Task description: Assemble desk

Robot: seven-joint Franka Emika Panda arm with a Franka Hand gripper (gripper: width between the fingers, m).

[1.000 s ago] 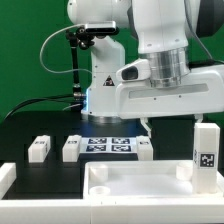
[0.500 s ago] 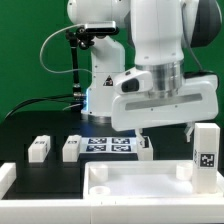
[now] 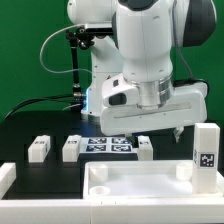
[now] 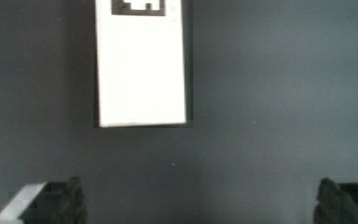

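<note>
At the 6 o'clock edge of the exterior view, nearest the camera, the desk panel [image 3: 130, 186] lies flat on the black table [image 3: 25, 130]. One leg is seen fitted to it. At 3 o'clock the upright leg [image 3: 205, 150] stands on end in the panel's near right corner, tag toward the camera.

Beyond the panel, three parts lie in a row with the marker board [image 3: 108, 145]. The outer leg [image 3: 38, 148] is at 9 o'clock. The inner leg [image 3: 71, 148] sits just beside the board. The centre leg [image 3: 145, 148] is at the board's 3 o'clock end.

Above the centre leg hangs the gripper [image 3: 160, 127]. Its jaws are spread wide and hold nothing. In the wrist view a white tagged block [image 4: 144, 65], probably that leg, lies ahead of the fingertips [image 4: 51, 205], not between them.

Judged progress: an early stage. Three legs appear loose, so each remains to be grasped, carried to a corner and fixed.
</note>
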